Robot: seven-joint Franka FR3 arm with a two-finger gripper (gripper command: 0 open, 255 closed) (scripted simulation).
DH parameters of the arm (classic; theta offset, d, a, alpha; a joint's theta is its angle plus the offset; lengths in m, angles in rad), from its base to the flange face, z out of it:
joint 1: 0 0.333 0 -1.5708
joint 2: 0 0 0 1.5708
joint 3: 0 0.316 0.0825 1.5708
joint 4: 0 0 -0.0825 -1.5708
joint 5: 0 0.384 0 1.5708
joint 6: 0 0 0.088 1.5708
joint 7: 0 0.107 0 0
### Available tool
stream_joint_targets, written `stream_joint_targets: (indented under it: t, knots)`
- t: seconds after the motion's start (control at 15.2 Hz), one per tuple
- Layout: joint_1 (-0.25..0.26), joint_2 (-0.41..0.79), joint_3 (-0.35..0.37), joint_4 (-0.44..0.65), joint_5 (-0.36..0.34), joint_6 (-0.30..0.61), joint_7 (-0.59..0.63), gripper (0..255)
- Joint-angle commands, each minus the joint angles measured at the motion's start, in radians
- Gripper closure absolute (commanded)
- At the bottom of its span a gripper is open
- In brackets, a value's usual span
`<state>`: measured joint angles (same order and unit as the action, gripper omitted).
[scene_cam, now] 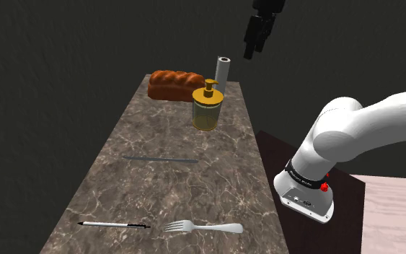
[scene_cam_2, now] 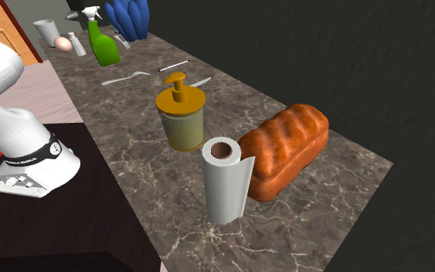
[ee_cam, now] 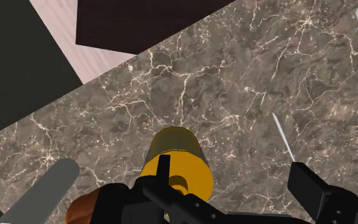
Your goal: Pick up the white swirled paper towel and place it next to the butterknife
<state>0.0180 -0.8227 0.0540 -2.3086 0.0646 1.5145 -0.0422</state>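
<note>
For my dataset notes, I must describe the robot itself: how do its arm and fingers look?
The arm is white, with rounded segments. A black band with small white lettering rings it at one joint, beside small red marks. The gripper is all black, with two blocky fingers.

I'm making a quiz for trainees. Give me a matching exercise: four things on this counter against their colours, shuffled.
Things:
1 towel roll
2 bread
3 dispenser
4 spray bottle

Colours:
a green
b white
c yellow
d reddish brown

Pairs: 1-b, 2-d, 3-c, 4-a.
</note>
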Motion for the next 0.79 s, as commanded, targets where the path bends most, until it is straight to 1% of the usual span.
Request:
stream_joint_targets:
  t: [0.0, 0.33, 0.73]
  knots:
    - [0.0, 0.0, 0.0, 0.0, 0.0, 0.0, 0.0, 0]
    - [-0.027, 0.127, -0.068, 0.02, -0.054, 0.095, -0.083, 0]
    - [-0.053, 0.305, -0.144, 0.085, -0.098, 0.198, -0.176, 0]
